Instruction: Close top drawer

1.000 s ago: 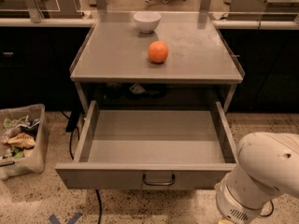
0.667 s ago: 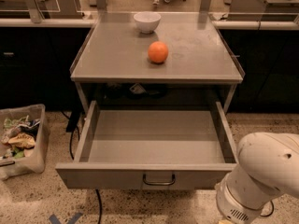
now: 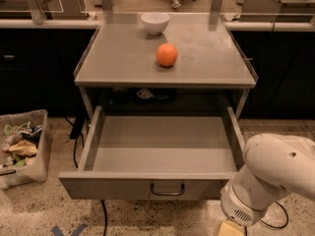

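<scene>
- Zero progress yet? Seeing the top drawer (image 3: 162, 149) at 6 o'clock, pulled fully out.
- Yep, whole push left to do. Seeing the arm (image 3: 275, 173) and gripper at 4 o'clock, beside the front panel (image 3: 108, 187). Can't tell if the gripper is open or closed.

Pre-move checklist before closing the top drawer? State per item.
1. Top drawer is pulled out and sits square: ok.
2. Nothing inside it that could jam: ok, none visible.
3. Handle on the front is unobstructed: ok.
4. Gripper lined up with the front: cannot tell. It is only partly in frame at lower right.
5. Orange and bowl are back from the tabletop's front edge: ok.
6. Floor cable clear of the drawer front: ok.
</scene>
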Controlling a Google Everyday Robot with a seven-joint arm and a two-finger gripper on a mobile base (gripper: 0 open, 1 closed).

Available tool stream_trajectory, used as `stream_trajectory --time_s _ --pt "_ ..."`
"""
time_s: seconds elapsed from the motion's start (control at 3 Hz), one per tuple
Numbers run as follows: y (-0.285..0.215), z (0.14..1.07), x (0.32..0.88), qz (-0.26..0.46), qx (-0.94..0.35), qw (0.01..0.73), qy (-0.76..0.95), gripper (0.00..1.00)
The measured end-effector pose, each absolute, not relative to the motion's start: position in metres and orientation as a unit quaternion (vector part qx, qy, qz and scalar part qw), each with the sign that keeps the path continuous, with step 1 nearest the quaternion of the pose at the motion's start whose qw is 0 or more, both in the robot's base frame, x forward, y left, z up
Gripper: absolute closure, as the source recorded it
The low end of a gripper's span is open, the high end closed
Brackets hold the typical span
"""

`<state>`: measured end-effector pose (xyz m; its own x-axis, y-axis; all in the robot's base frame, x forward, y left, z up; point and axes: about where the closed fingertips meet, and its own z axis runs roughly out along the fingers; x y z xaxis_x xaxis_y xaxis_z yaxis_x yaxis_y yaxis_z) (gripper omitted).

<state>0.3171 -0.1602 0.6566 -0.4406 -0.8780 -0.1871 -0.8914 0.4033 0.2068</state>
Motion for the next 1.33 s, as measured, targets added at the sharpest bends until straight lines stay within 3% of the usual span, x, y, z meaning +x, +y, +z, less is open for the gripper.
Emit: stream_trajectory --time_s 0.67,1.33 --pt "-0.144 0.65 0.374 0.133 -0.505 0.038 0.852 0.0" --pt "-0.142 0.65 0.38 0.144 -0.506 0.041 0.849 0.0"
